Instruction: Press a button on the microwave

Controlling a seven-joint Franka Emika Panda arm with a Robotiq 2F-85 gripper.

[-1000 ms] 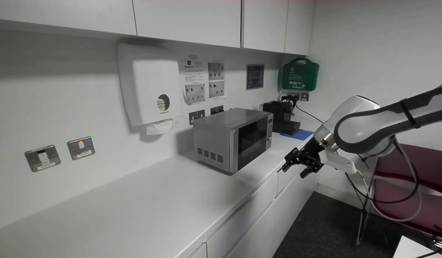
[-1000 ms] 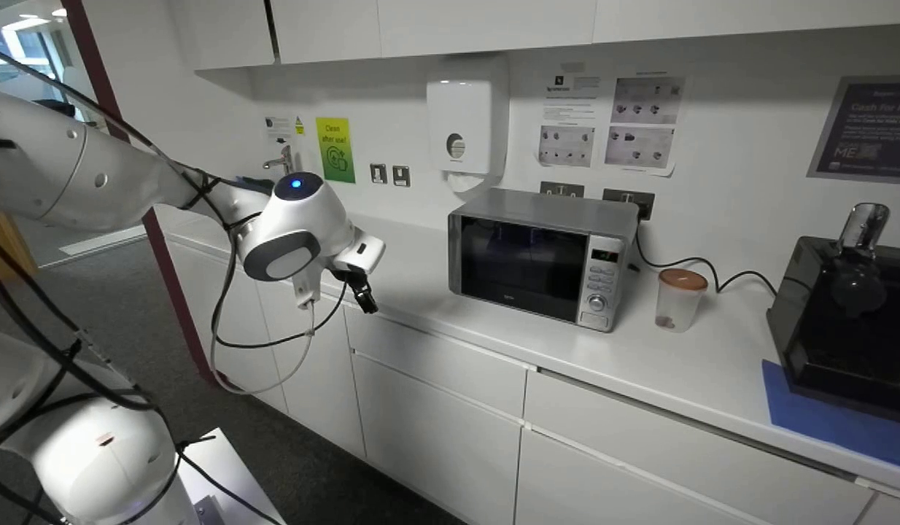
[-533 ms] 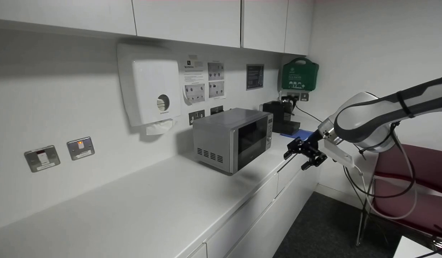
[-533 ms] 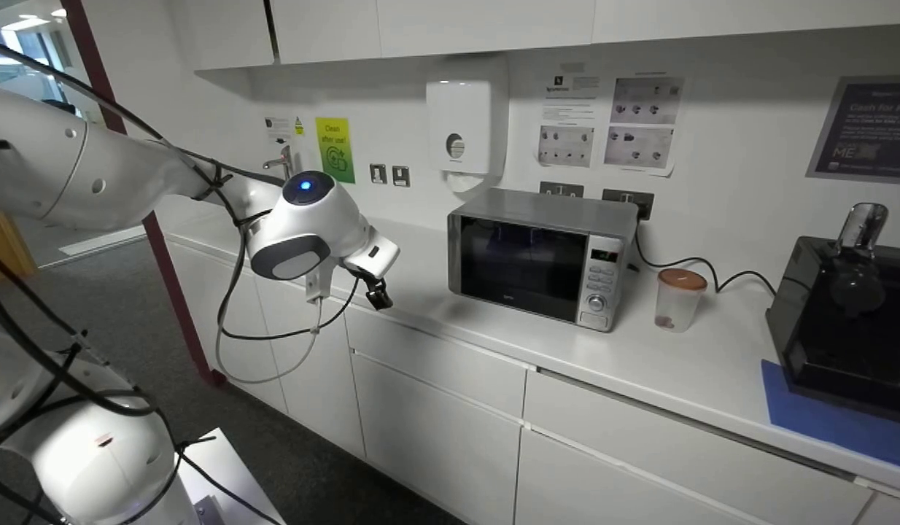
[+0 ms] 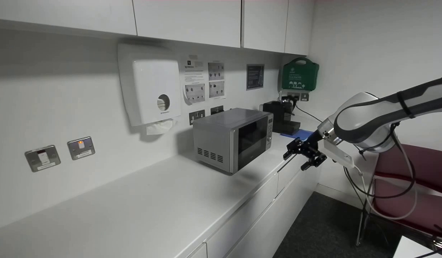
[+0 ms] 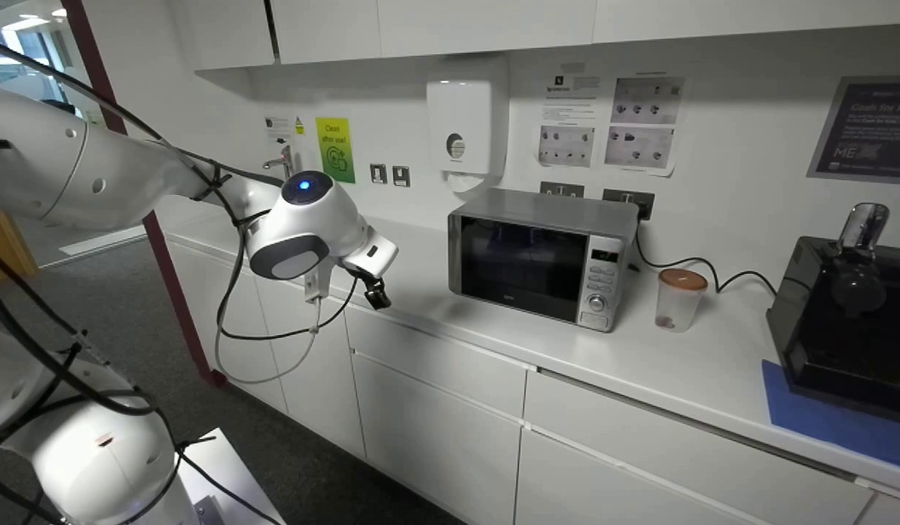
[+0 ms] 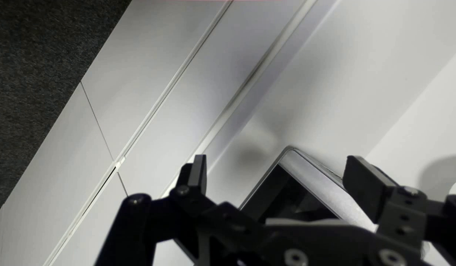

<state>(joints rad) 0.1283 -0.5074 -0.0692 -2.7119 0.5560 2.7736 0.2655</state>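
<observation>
The silver-grey microwave (image 6: 559, 208) stands on the white counter in both exterior views, its dark window (image 6: 523, 266) facing the room. Its panel (image 6: 602, 281) has a small display, several buttons and a round knob, at the end farther from my gripper. The panel also shows narrowly in an exterior view (image 5: 269, 129). My gripper (image 5: 295, 162) is open and empty, in the air near the counter's front edge, apart from the microwave. In the wrist view, the gripper (image 7: 276, 160) has its fingers wide apart, with a microwave corner (image 7: 316, 181) visible between them. The panel is out of that view.
A clear tub with an orange lid (image 6: 680, 302) stands beside the microwave. A black appliance (image 6: 844, 313) on a blue mat is farther along. A white dispenser (image 6: 464, 117) and cabinets (image 6: 486, 29) hang above. Cables (image 6: 275, 335) dangle from the arm. A red chair (image 5: 414, 186) stands behind it.
Over the first half second my gripper rose a little and moved slightly toward the microwave. In the last half second it has barely moved. The microwave has not moved.
</observation>
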